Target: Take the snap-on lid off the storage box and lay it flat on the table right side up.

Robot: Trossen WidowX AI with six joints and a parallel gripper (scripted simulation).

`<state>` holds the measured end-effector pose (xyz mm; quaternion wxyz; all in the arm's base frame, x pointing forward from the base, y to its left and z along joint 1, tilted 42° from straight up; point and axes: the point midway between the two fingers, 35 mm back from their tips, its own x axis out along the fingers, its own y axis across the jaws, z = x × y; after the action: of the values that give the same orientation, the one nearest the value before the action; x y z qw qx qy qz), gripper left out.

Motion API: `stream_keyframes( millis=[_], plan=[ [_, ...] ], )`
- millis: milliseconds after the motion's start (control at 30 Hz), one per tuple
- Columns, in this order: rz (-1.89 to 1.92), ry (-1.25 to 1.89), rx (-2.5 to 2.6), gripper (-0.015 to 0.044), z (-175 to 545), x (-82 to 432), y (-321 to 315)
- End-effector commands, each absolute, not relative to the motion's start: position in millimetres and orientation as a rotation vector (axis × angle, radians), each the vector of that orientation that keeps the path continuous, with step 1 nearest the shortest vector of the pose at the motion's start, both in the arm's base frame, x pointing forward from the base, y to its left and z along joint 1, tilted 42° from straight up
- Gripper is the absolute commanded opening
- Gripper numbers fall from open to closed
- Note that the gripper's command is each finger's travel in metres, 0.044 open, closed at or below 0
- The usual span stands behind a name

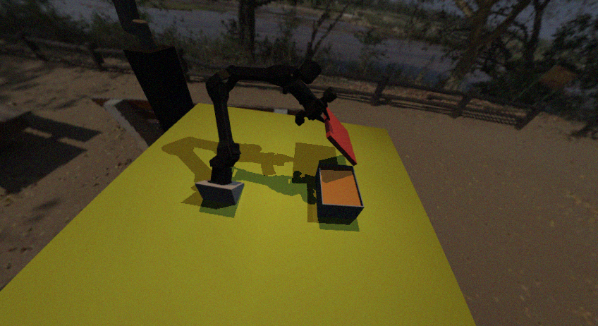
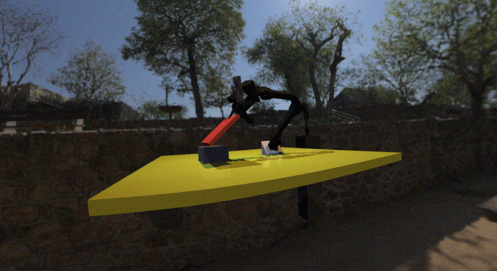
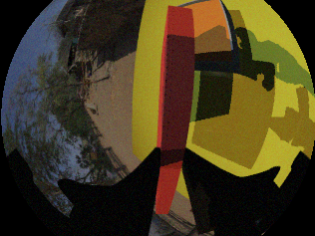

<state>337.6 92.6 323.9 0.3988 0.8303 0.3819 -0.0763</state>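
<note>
My gripper (image 1: 326,115) (image 2: 237,114) (image 3: 170,151) is shut on one edge of the red lid (image 1: 340,137) (image 2: 221,130) (image 3: 178,94). The lid is off the box and hangs in the air, steeply tilted, its far end lower than the held edge. In the exterior view that low end is just above the box; whether they touch is hard to tell there. The dark blue-grey storage box (image 1: 339,213) (image 2: 214,154) (image 3: 214,66) stands upright and open on the yellow table (image 1: 234,264) (image 2: 278,169) (image 3: 294,114), with its orange inside showing.
The arm's wedge-shaped grey base (image 1: 219,192) (image 2: 271,149) stands on the table to the left of the box in the top view. The table's right edge runs beyond the box there. Shadows of the arm and lid fall between base and box.
</note>
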Motion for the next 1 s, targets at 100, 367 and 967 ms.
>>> stream_keyframes(
  millis=[100, 367, 967],
  plan=[
    [-0.182, 0.941, 2.107, 0.0, 340.1, 331.9, 100.2],
    [-0.181, 0.941, 2.108, 0.0, 350.7, 326.6, 111.2],
    [-0.179, 0.941, 2.11, 0.0, 374.4, 314.9, 135.2]
  ],
)
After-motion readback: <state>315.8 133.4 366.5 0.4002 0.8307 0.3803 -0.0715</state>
